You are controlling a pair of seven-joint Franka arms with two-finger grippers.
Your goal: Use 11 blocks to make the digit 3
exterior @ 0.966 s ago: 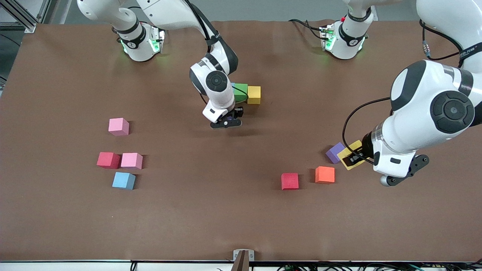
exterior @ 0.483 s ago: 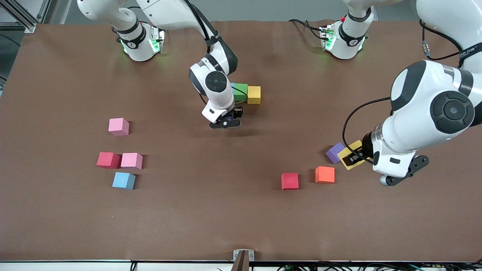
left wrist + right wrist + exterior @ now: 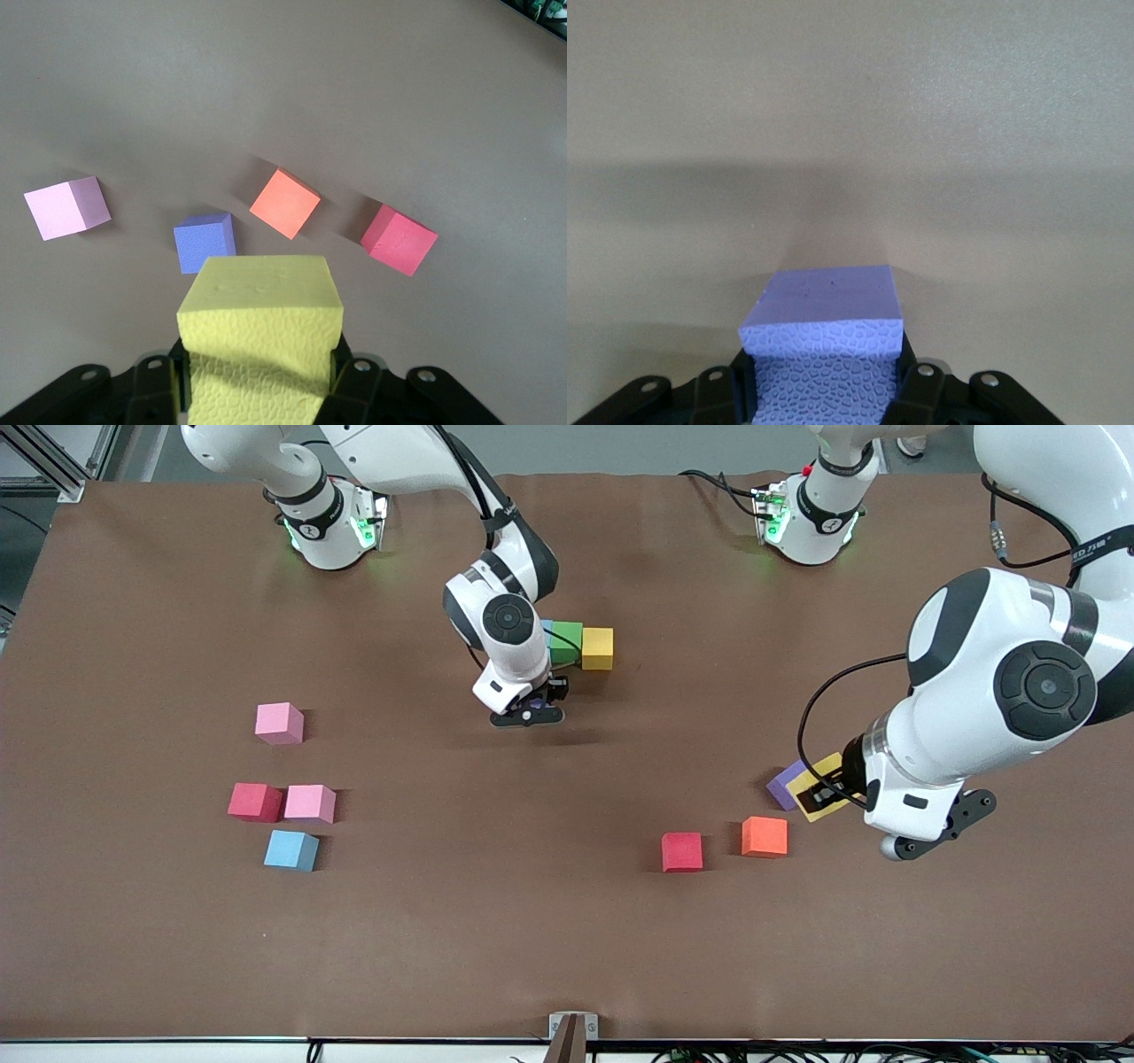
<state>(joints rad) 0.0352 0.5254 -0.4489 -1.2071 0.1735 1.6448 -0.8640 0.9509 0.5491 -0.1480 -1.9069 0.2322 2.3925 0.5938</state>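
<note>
- Front view: brown tabletop point(image 3: 567, 921). Landmark is the green block point(image 3: 567, 641), in a short row near the middle toward the robots' bases; a yellow block point(image 3: 598, 647) touches it on the side toward the left arm's end, and a sliver of a blue block point(image 3: 547, 627) shows at its other side, mostly hidden by the right arm.
- Right gripper point(image 3: 529, 710) hangs low over the tabletop just beside the green block's row, jaws clenched on a purple cube point(image 3: 538, 704) that is barely visible here.
- Left gripper point(image 3: 831, 794) is over the tabletop well apart from the green block, toward the left arm's end, jaws grasping a second yellow cube point(image 3: 820, 786). A purple block point(image 3: 785, 783) lies just beside it.
- Orange block point(image 3: 765, 836) and red block point(image 3: 681, 851) lie nearer the camera than the green block, toward the left arm's end, close together but apart.
- Toward the right arm's end, nearer the camera than the green block: a lone pink block point(image 3: 279, 723); then a dark red block point(image 3: 254, 802) touching a second pink block point(image 3: 310, 803); a light blue block point(image 3: 291, 849) just beside those.
- Left wrist view: jaws tight on the yellow cube point(image 3: 260, 332). Below it on the tabletop lie the purple point(image 3: 205, 243), orange point(image 3: 284, 203) and red point(image 3: 399, 239) blocks, and a pale pink one point(image 3: 67, 206) farther off.
- Right wrist view: jaws hold the purple cube point(image 3: 825, 341) over bare tabletop point(image 3: 850, 115); its shadow falls directly under it.
</note>
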